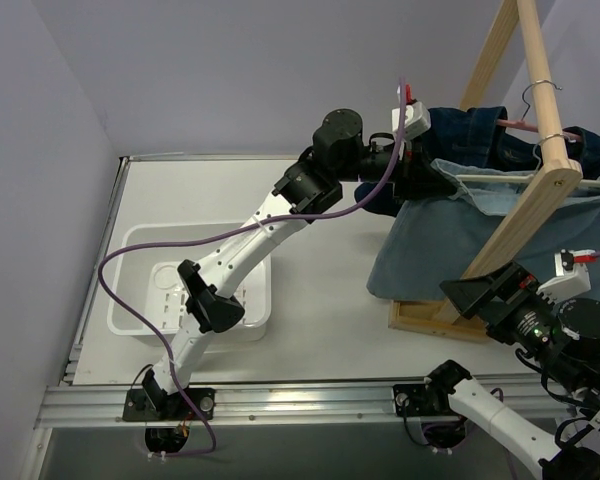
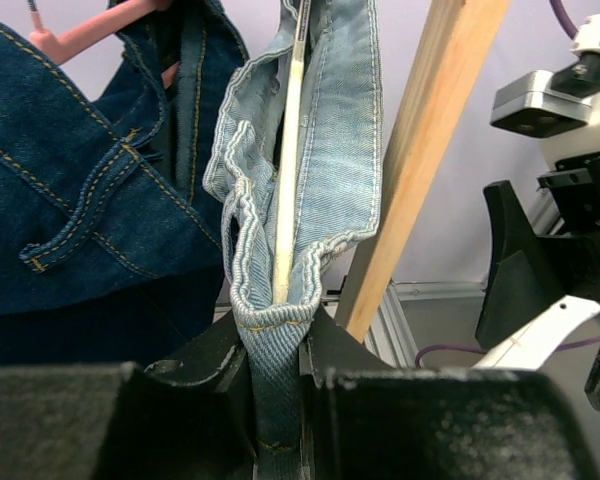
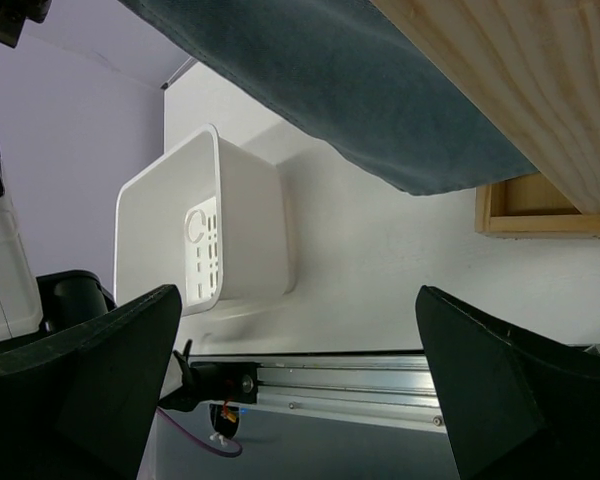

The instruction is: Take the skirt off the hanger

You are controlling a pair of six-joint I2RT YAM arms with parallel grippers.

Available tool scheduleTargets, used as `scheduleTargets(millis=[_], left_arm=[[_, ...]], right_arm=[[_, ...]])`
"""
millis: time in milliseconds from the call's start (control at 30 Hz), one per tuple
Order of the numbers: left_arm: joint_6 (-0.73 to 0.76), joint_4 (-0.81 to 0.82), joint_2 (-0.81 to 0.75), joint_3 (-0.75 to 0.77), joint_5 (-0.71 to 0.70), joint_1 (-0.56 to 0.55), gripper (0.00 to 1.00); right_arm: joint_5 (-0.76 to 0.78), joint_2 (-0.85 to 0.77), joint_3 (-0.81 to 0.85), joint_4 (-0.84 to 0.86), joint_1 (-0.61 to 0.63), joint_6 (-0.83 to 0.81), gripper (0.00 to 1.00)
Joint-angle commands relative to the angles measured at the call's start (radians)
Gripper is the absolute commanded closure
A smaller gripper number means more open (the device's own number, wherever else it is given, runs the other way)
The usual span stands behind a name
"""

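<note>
Two denim garments (image 1: 430, 240), two hangers (image 2: 288, 150) — one bin (image 3: 240, 240).

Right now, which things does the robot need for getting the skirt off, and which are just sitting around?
For the job:
- light blue skirt
- cream hanger inside its waistband
- left gripper, shut on the skirt
- right gripper, open

Just there:
- dark denim garment on a pink hanger
- white basket
- wooden rack

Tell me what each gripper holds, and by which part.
The left gripper pinches the light blue denim skirt by its waistband end. The right gripper is open, holding nothing.
</note>
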Motion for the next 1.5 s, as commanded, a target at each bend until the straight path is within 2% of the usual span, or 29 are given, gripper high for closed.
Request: scheduleTargets(millis=[0,233,500,900,1200,1467], left_arm=[[-0.001,-0.014,-0.057,0.03,-0.085,-0.004,0.98],[-0.094,0.13,-0.106,-0.008,-0.138,-0.001,0.98],[-0.251,0.348,-0.117,-0.02,-0.099,0.025,0.98],[-0.4,0.582,-0.184,-0.178,-0.075,0.066,0.98],[-0.433,0.63,-0.232,-0.249,-0.046,0.083,0.98],[-0.424,0.656,-0.374,-0.49,-0.047,0.116,0.98]], right_arm=[[0.029,-0.007,0.019,-0.01,-0.009,-0.015,0.0],[0.033,-0.01,0.03,-0.016,-0.009,-0.018,0.0],[0.036,-0.01,0.043,-0.027,-0.009,-0.026,0.0],[0.041,-0.003,0.047,-0.024,-0.007,-0.048,0.0],[0.039,-0.006,0.033,-0.015,-0.006,-0.054,0.0],[0.036,0.001,0.034,-0.012,-0.006,-0.06,0.0]])
